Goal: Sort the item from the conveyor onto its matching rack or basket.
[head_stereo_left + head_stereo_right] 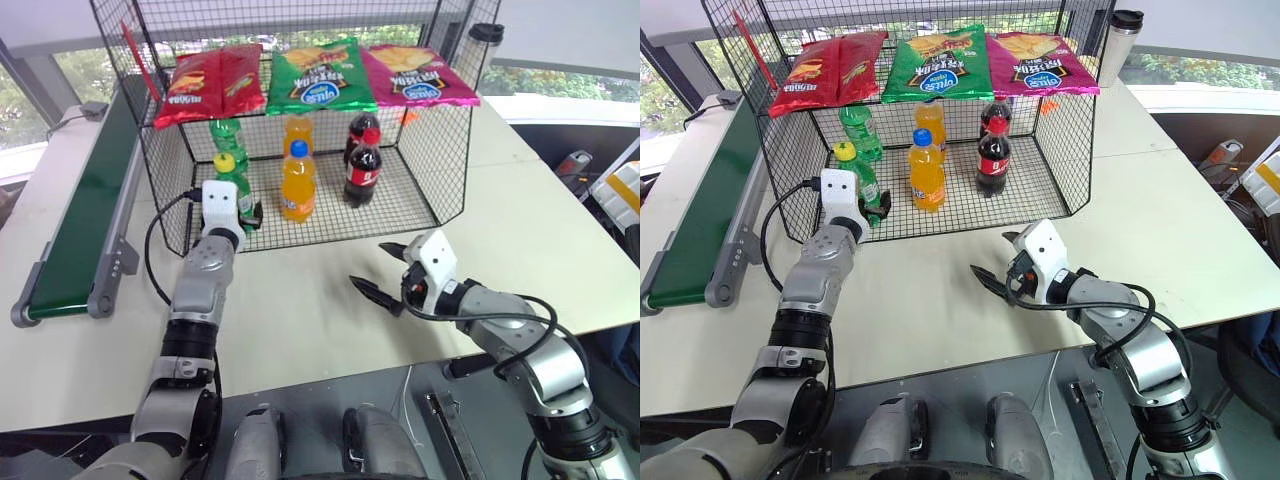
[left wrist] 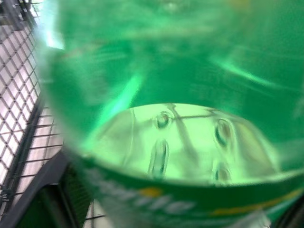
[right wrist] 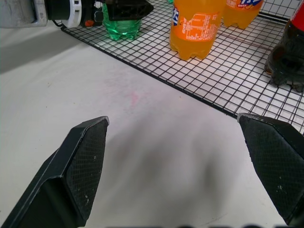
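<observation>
Green soda bottle with yellow cap upright on the grid floor of the black wire cage, at the front left corner, just inside the open front edge. Well apart from the conveyor, bare along the bench's left side.

Left gripper level at the bottle's lower half, reaching in from the front; opening, letting go of it. Green plastic and label pressed close up against the left wrist camera.

Around the bottle: a second green bottle right behind it, two orange soda bottles one behind the other just beside on the right, two dark cola bottles further right. Overhead, a slanted top shelf with three chip bags: red, green, magenta. Mesh side wall close on the bottle's left, between it and the conveyor. A lidded metal mug beyond the cage's far right corner.

Right gripper wide, empty, low over bare bench in front of the cage, aimed toward the orange bottles, touching nothing.
</observation>
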You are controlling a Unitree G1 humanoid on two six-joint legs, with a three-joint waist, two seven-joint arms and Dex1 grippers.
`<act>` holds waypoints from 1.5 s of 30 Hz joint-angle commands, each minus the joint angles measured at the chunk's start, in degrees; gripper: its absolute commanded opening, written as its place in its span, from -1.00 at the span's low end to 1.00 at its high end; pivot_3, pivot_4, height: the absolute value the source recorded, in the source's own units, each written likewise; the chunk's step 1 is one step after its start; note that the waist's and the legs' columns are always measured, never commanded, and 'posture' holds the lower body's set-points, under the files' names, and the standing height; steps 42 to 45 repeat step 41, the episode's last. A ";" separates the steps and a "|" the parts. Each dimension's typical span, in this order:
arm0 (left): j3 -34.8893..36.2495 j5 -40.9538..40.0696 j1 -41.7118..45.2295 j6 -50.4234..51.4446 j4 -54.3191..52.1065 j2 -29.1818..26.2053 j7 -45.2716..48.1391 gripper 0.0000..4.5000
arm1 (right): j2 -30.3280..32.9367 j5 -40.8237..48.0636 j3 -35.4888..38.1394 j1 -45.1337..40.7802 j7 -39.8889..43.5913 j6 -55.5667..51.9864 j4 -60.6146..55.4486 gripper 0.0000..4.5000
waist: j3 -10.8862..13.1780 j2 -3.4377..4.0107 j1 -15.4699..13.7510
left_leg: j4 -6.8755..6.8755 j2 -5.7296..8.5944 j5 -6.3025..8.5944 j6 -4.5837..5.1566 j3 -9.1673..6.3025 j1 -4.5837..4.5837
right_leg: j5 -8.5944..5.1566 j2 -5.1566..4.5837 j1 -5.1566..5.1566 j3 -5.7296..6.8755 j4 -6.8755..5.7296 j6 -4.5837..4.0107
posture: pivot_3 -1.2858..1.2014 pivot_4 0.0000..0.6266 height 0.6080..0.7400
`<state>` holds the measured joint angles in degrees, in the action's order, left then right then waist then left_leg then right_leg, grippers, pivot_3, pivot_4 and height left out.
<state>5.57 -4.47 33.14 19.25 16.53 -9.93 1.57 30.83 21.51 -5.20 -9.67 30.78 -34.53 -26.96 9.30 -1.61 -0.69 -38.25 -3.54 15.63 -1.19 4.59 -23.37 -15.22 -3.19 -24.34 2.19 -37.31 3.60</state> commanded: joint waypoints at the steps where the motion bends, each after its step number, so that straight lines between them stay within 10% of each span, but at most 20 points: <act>1: 0.58 -0.19 -0.81 -0.10 -4.86 -0.60 0.47 0.93 | -0.30 0.46 0.97 -0.31 0.27 0.17 -2.09 1.00 | 0.00 0.00 0.02 | 0.00 0.00 0.00 0.00 0.00 0.00 | 0.00 0.00 0.00 0.00 0.00 0.00 | 0.03 -0.52 1.00; 27: 5.43 -13.18 -24.82 20.61 -44.54 -13.54 19.69 0.93 | -1.35 2.82 1.79 -0.37 1.35 -1.79 -3.93 1.00 | -0.01 0.02 0.22 | 0.00 -0.07 0.00 0.00 -0.08 0.07 | 0.01 -0.01 0.00 -0.12 -0.04 -0.05 | 0.03 -0.52 1.00; 45: 9.13 -23.21 -33.89 24.28 -52.71 -15.61 22.49 0.93 | -3.13 2.62 1.00 -0.47 1.29 -1.44 -2.28 1.00 | -0.01 0.02 0.07 | 0.00 -0.06 0.00 0.00 -0.07 0.09 | 0.00 -0.04 0.01 -0.14 -0.03 -0.08 | 0.03 -0.52 1.00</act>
